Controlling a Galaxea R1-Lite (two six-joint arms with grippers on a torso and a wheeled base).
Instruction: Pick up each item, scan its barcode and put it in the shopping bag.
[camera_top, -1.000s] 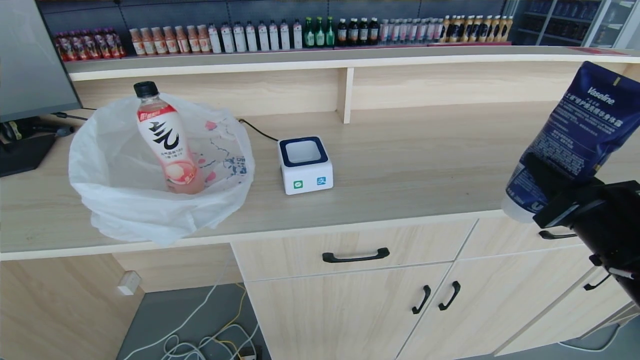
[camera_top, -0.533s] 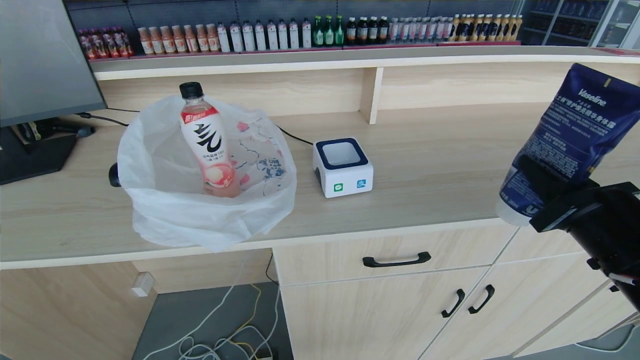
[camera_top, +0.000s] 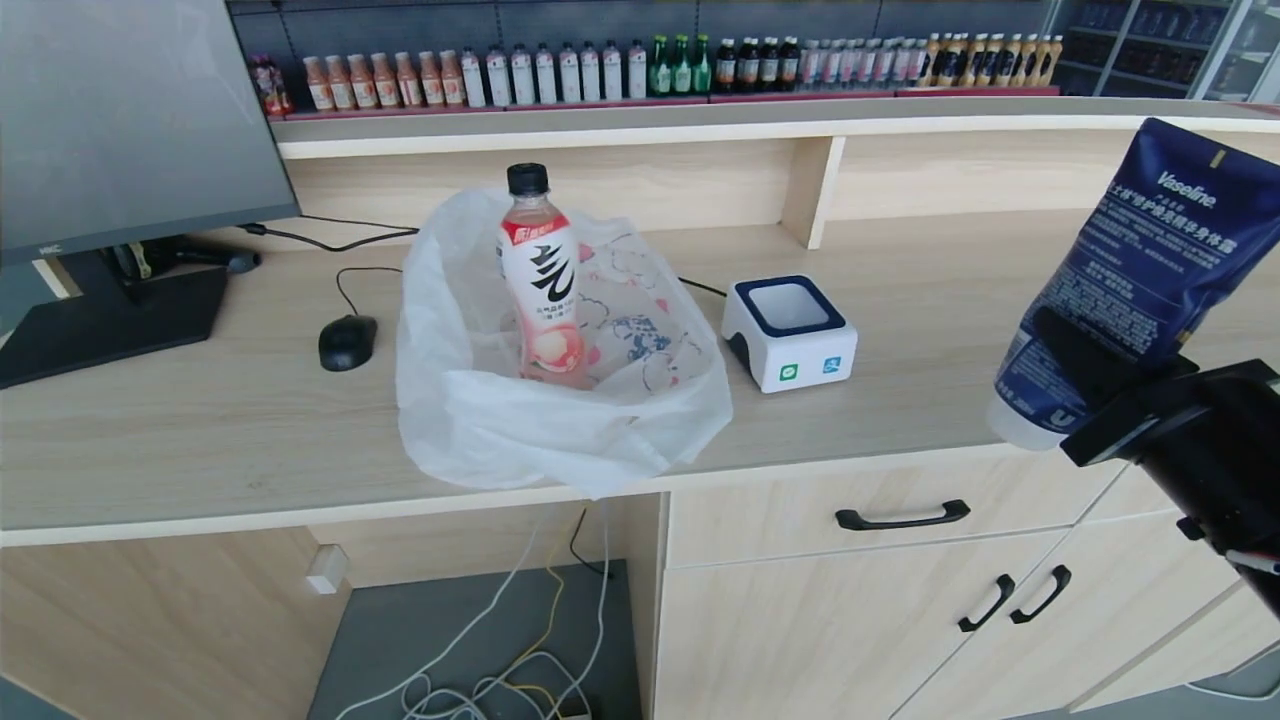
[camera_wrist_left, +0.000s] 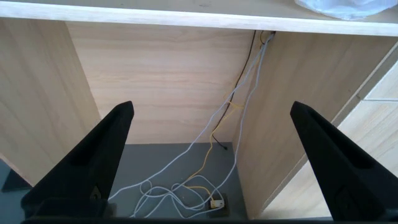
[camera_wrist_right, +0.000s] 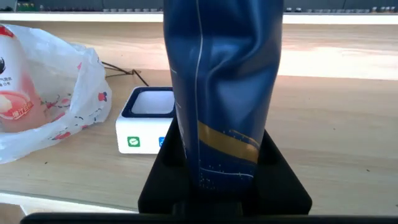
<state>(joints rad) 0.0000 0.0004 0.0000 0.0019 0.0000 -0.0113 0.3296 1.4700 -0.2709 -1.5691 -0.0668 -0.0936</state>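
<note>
My right gripper (camera_top: 1092, 372) is shut on a dark blue lotion tube (camera_top: 1140, 270), held upright and slightly tilted off the counter's right front edge. In the right wrist view the lotion tube (camera_wrist_right: 224, 93) stands between the black fingers (camera_wrist_right: 166, 158). A white shopping bag (camera_top: 560, 420) sits open on the wooden counter (camera_top: 200, 430) with a pink drink bottle (camera_top: 542, 285) upright inside. A white scanner (camera_top: 790, 335) with a blue rim stands just right of the bag. My left gripper (camera_wrist_left: 211, 168) is open, low in front of the counter, facing the recess under it.
A monitor (camera_top: 130, 110) and a black mouse (camera_top: 347, 342) are on the counter's left. A raised shelf with a divider (camera_top: 810, 190) backs the counter; rows of bottles (camera_top: 650, 70) stand behind. Drawers and doors (camera_top: 900, 518) lie below; cables (camera_wrist_left: 205, 186) trail on the floor.
The head camera has turned left, so bag, bottle and scanner sit farther right in the picture and the mouse has come into view. The right gripper still holds the tube.
</note>
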